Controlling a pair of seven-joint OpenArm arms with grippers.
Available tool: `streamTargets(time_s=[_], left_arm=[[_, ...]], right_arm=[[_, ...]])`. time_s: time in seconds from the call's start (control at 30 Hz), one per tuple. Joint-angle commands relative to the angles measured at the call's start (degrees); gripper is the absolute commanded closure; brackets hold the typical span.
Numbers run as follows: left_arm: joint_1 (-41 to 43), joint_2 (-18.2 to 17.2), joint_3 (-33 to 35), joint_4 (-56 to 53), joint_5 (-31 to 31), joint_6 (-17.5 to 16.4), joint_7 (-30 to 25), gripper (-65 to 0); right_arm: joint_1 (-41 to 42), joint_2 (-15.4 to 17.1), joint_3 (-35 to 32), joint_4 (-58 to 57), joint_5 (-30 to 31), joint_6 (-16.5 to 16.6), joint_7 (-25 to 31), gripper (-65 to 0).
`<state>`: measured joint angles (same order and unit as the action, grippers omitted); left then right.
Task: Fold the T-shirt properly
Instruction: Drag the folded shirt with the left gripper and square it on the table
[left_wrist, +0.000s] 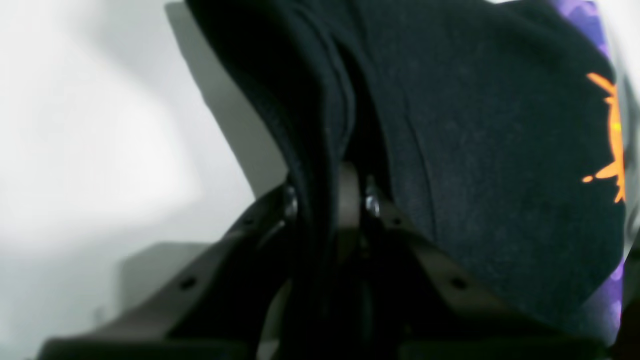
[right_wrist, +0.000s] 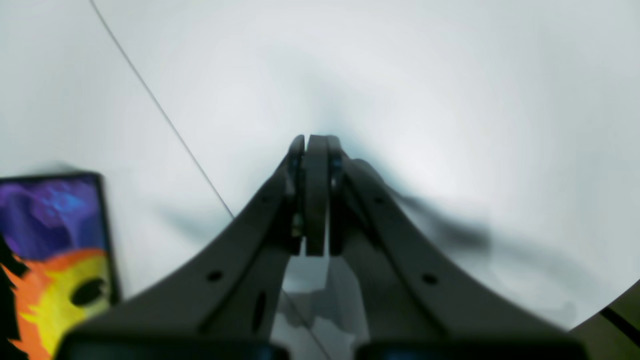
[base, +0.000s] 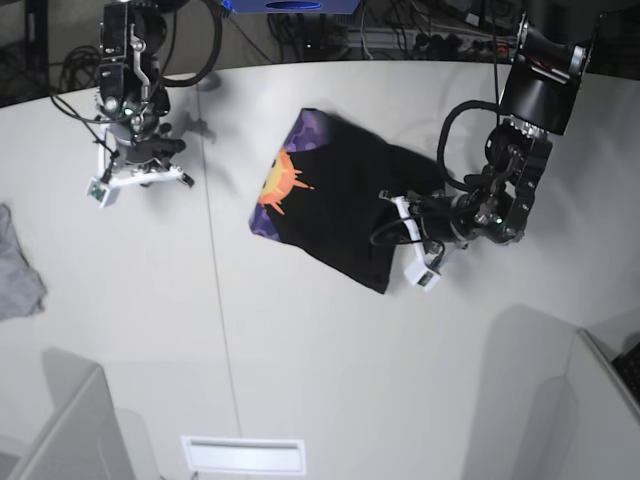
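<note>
The black T-shirt (base: 340, 205) lies bunched on the white table, its orange sun and purple print showing at its left edge. My left gripper (base: 392, 222) is at the shirt's right side, shut on a fold of the black cloth (left_wrist: 325, 150), which runs up between its fingers in the left wrist view. My right gripper (base: 140, 150) is far to the left of the shirt, over bare table. In the right wrist view it (right_wrist: 316, 195) is shut and empty, with the shirt's print (right_wrist: 52, 250) at the lower left of the frame.
A small grey cloth (base: 18, 265) lies at the table's left edge. A thin seam line (base: 215, 300) runs down the table left of the shirt. Cables and equipment lie beyond the far edge. Grey panels stand at the near corners.
</note>
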<state>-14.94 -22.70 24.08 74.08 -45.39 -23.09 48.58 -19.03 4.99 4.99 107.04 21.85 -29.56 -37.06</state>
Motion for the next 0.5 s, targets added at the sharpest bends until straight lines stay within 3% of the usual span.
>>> streamTargets(time_s=[0.0,0.37,0.47], left_arm=[[-2.5,-0.8,2.0,0.7,-0.5,-0.5,-0.3,0.0],[-15.4,-2.0,22.6,0.8,-0.4,-0.6,-0.7,0.0],[-18.4,-1.9,27.2,0.8,4.1,-0.7,-0.7,0.0]], right_arm=[[-0.1,0.0,0.9,1.1,-0.5,0.2,1.1,0.0],[-0.5,-1.8,3.0,1.1,-0.5,0.2,1.1,0.0],[-0.5,-3.3,5.3,1.1,-0.5,0.2,1.1,0.0]])
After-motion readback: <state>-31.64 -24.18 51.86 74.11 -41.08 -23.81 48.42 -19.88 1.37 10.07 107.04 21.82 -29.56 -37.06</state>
